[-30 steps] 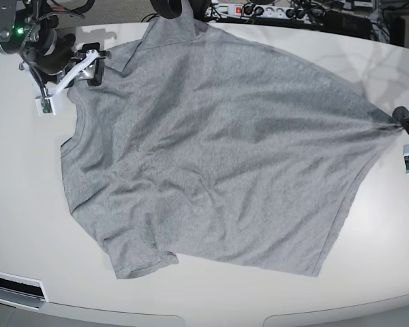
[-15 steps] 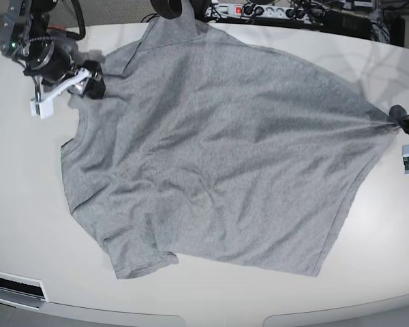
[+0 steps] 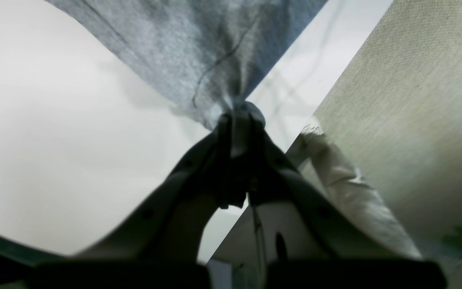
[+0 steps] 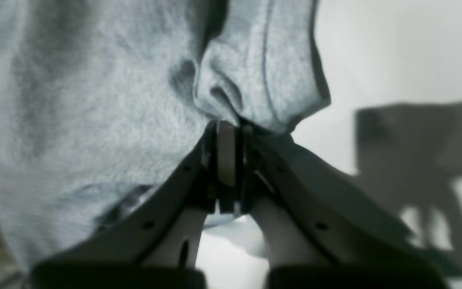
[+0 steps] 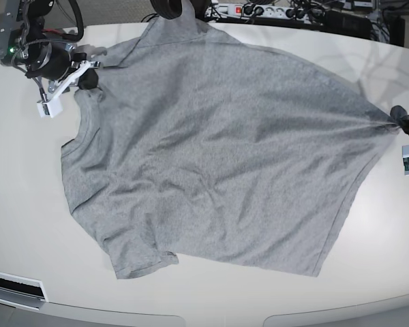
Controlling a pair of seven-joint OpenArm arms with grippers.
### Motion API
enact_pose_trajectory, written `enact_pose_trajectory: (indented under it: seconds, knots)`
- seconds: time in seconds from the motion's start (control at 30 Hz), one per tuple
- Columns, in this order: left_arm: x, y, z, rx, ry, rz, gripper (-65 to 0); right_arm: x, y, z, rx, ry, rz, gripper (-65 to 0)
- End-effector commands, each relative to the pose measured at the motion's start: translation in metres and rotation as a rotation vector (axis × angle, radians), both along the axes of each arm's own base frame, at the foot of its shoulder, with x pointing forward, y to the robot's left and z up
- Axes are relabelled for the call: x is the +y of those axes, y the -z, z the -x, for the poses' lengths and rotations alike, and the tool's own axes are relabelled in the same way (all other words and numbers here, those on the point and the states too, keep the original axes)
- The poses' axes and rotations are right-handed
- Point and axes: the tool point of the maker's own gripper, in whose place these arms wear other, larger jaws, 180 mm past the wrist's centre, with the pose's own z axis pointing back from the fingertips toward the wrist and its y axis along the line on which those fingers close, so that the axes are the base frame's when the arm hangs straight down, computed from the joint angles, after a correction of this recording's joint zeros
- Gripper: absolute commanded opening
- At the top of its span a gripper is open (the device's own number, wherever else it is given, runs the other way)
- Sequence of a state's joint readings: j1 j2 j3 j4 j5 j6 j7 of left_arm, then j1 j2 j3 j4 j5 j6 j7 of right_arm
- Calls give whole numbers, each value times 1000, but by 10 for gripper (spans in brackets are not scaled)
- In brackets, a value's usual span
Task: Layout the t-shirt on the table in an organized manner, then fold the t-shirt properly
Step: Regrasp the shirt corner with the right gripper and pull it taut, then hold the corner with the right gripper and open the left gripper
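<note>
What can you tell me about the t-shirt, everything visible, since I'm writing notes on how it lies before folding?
The t-shirt is plain heather grey, soft knit by its look, with stitched hems. It lies spread but wrinkled on the white table, one sleeve pointing toward the near edge. The left gripper pinches one corner, drawing creases toward it; the right gripper is closed on bunched cloth at the opposite side. No lettering shows.

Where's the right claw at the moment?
In the base view, the right claw is at the upper left, shut on the t-shirt near its upper-left corner, above the table.
</note>
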State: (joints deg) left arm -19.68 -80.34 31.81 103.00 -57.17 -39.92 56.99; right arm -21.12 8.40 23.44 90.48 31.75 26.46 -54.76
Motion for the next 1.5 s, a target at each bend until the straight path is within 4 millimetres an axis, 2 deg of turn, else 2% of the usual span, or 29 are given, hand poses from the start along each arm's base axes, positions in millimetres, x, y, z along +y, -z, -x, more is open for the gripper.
enact_pose_trajectory:
  seconds: [0.0,0.2,0.33,0.47,0.5,0.6,0.63,0.67,0.83,0.97,1.07,1.17,1.3,1.4,1.47]
  knots:
    - [5,-11,-4,-20,-12,-5,-650,-16,-9,-6,-19,21,58,-650]
    - [3,-11,-3,-12,-17,5,-650,-67,-26,-8,-2,130,304,-650]
    - [1,-11,1,13,-29,16,-650,-81,-29,-7,11,161,360,-650]
    - [4,-10,17,105,-56,2,-650,-77,-29,-8,5,122,348,-650]
    - [4,-10,20,119,-58,-1,-650,-74,-29,-8,2,97,333,-609]
    - [3,-7,25,138,-60,2,-650,-78,-33,-9,3,74,325,-408]
    - [3,-6,27,146,-60,5,-650,-81,-35,-10,2,72,329,-361]
    - [2,-3,30,156,-60,10,-650,-84,-36,-9,6,68,334,-341]
    - [-9,12,44,211,-50,39,-650,-81,-44,-8,6,60,293,-335]
    - [-8,24,49,218,-23,9,-650,-64,-48,0,-9,70,135,-335]
    - [-3,27,45,192,-6,-19,-650,-48,-50,17,-18,49,22,-335]
    - [0,28,40,160,8,-35,-650,-41,-45,40,13,20,-14,-335]
    - [0,28,35,135,17,-39,-650,-41,-41,59,32,19,-13,-335]
    - [0,28,35,135,17,-37,-650,-48,-40,58,9,94,0,-324]
    - [0,28,35,135,17,-37,-650,-49,-36,59,11,140,16,-273]
